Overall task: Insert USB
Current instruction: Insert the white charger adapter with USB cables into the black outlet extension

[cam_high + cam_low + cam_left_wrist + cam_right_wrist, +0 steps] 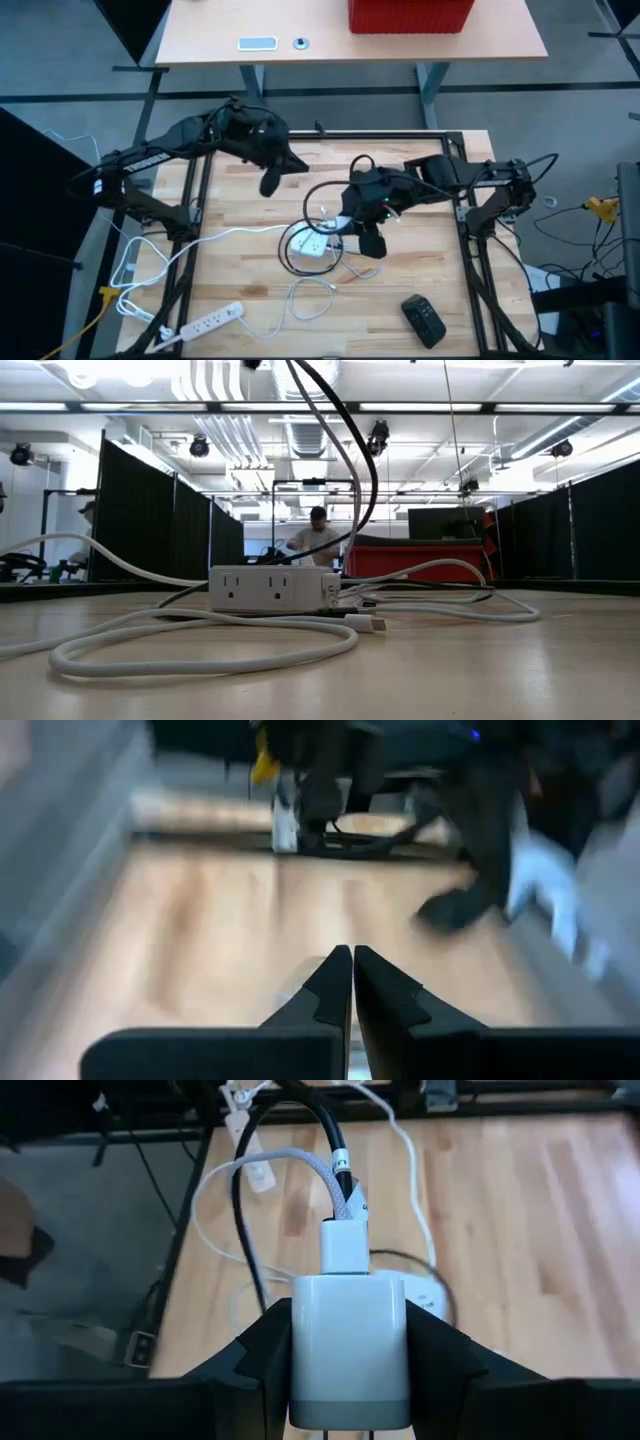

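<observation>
A white charger block [348, 1345] sits between the fingers of my right gripper [348, 1380], which hovers over the table's middle [368, 238]. A white USB plug [344, 1246] on a braided white cable [300, 1175] sticks into the block's front face. A black cable [330, 1130] runs beside it. Just left of the gripper, a white outlet box [312, 246] lies on the wood among cable loops, seen also in the low view [275, 588]. My left gripper [270, 182] hangs shut over the far left part of the table, holding nothing [352, 965]. My right gripper pinches the charger block by its two side faces [300, 1350], one finger [250, 1365] on each side. The block's plug end points away from the wrist and its prongs [350, 1432] point back toward it. The low view shows only cables rising out of the picture, so the block is lifted clear.
A long white power strip [210, 322] lies near the front left edge and a black remote [423, 320] near the front right. Loose white cable loops [310, 295] lie in front of the outlet box. A person [318, 535] stands in the room beyond.
</observation>
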